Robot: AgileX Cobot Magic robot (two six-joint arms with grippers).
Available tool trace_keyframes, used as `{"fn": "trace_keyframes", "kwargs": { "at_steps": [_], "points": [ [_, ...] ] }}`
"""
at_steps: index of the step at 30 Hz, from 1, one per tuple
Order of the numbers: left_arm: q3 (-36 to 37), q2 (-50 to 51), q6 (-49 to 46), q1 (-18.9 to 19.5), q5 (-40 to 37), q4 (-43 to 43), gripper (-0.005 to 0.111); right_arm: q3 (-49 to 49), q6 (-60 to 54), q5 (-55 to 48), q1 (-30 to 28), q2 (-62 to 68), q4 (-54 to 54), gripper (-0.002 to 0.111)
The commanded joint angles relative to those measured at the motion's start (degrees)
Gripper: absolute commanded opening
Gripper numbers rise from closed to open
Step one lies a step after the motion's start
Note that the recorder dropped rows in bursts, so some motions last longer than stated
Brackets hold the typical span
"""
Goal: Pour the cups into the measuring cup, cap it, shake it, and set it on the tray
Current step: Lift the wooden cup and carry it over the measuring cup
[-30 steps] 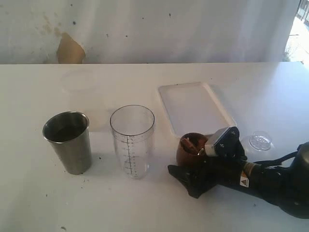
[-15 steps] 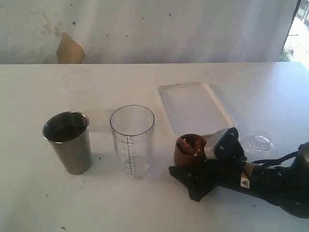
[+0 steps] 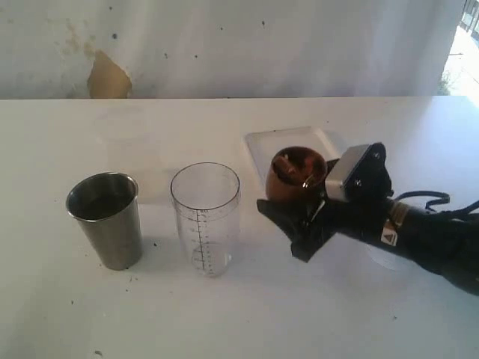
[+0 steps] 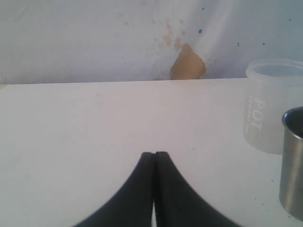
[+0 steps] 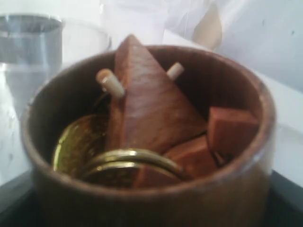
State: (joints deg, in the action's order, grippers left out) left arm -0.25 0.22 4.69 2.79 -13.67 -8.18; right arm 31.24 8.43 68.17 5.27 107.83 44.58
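Since a sec ago the wooden cup point(image 3: 294, 176) has come up off the surface point(image 3: 224, 314) and now hangs in front of the tray point(image 3: 256, 146). The right claw point(image 3: 289, 202) is clenched round its belly from the side. My read: the side grip leaves the rim free for tipping, and it's held approx upright so nothing spills before it reaches the measuring cup point(image 3: 206, 217). That one stands apart to the left, mouth open, looks empty. The steel cup point(image 3: 105, 221) waits further left, untouched.

The left claw point(image 4: 154, 163) is pinched tight on nothing, parked well above the table. Its cam shows the steel cup cut off at the edge, with a cloudy plastic pot point(image 4: 272, 109) behind.

Hard to see: the claw's far finger is behind the wooden cup, and the tray is partly covered. The right wrist cam shows wood blocks, pegs and brass rings inside, but it's blurry. Can't make out the lid.
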Motion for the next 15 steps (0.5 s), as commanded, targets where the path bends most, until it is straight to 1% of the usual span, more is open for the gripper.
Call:
{"fn": "trace_keyframes", "kwargs": {
  "at_steps": [1,7,10,14,15],
  "points": [
    [0.25,-0.22,0.16,-0.11,0.06,0.39,0.0,4.62,5.08,0.86,0.14,-4.8,-0.19,0.0],
    [0.25,-0.22,0.16,-0.11,0.06,0.39,0.0,12.09,5.88,-9.84,1.6,-6.11,0.9,0.0],
    [0.25,-0.22,0.16,-0.11,0.06,0.39,0.0,15.7,5.88,-16.26,3.06,-6.11,1.03,0.0],
    [0.25,-0.22,0.16,-0.11,0.06,0.39,0.0,20.23,5.88,-21.42,4.97,-6.11,1.15,0.0],
    [0.25,-0.22,0.16,-0.11,0.06,0.39,0.0,22.2,3.71,-23.36,6.04,-5.86,1.28,0.0]
  ]
}}
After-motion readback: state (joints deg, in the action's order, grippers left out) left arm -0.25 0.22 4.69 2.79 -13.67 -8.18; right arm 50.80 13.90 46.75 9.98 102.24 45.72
